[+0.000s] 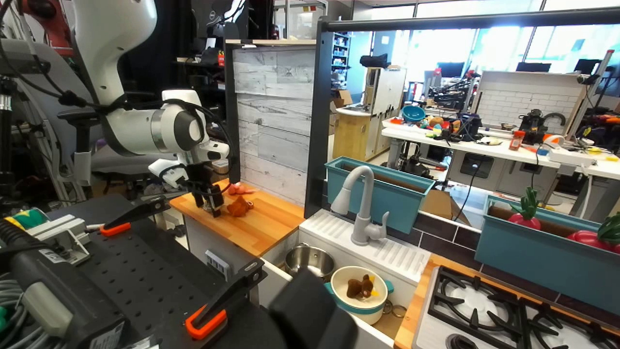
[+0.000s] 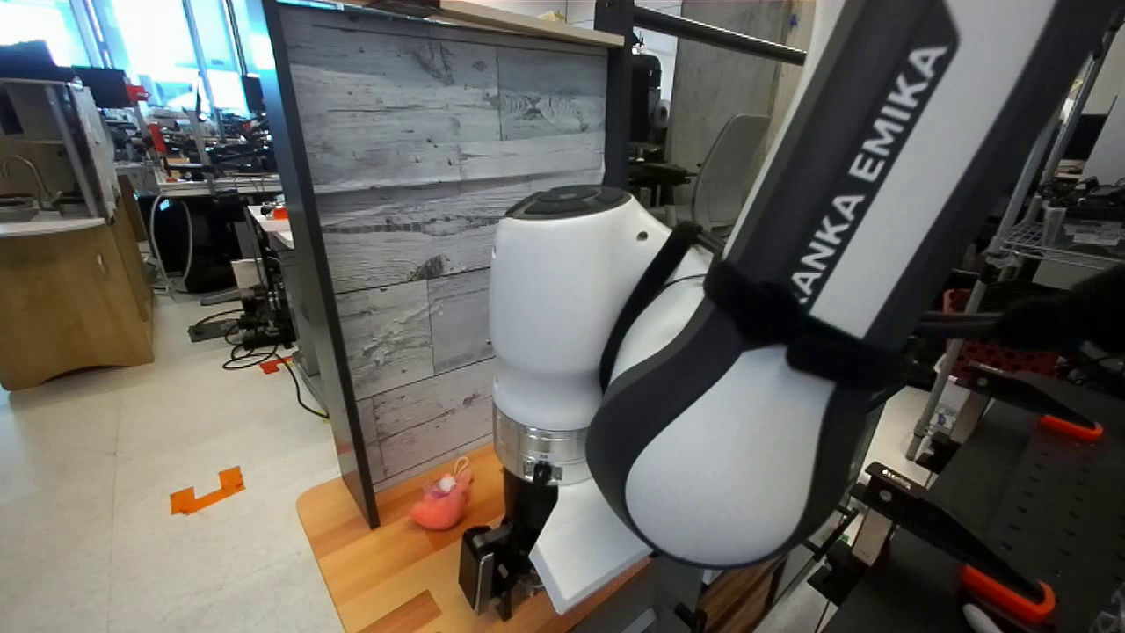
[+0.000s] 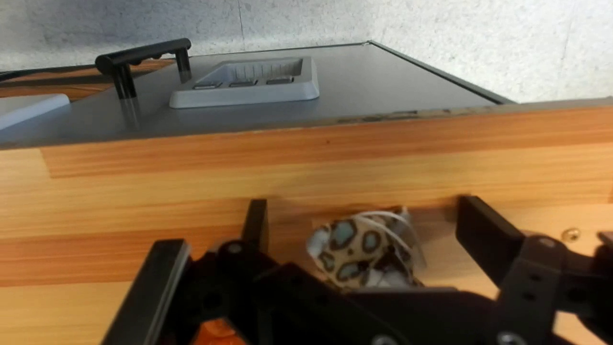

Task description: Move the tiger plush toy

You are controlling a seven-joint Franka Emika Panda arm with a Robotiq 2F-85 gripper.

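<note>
A small tan plush with dark-ringed grey spots lies on the wooden counter in the wrist view. It has the wild-cat markings that best fit the tiger toy. My gripper is open, with one finger on each side of it and a gap to both. The toy's lower part is hidden behind the gripper. In both exterior views the gripper is low at the counter, and the fingers mostly hide the spotted toy. A lumpy orange plush lies just beside the gripper; its markings cannot be made out.
A pink plush lies near the grey wood-look panel. The counter's front edge is close to the fingers. The sink holds a steel pot and a white pot with a brown toy, beside a faucet.
</note>
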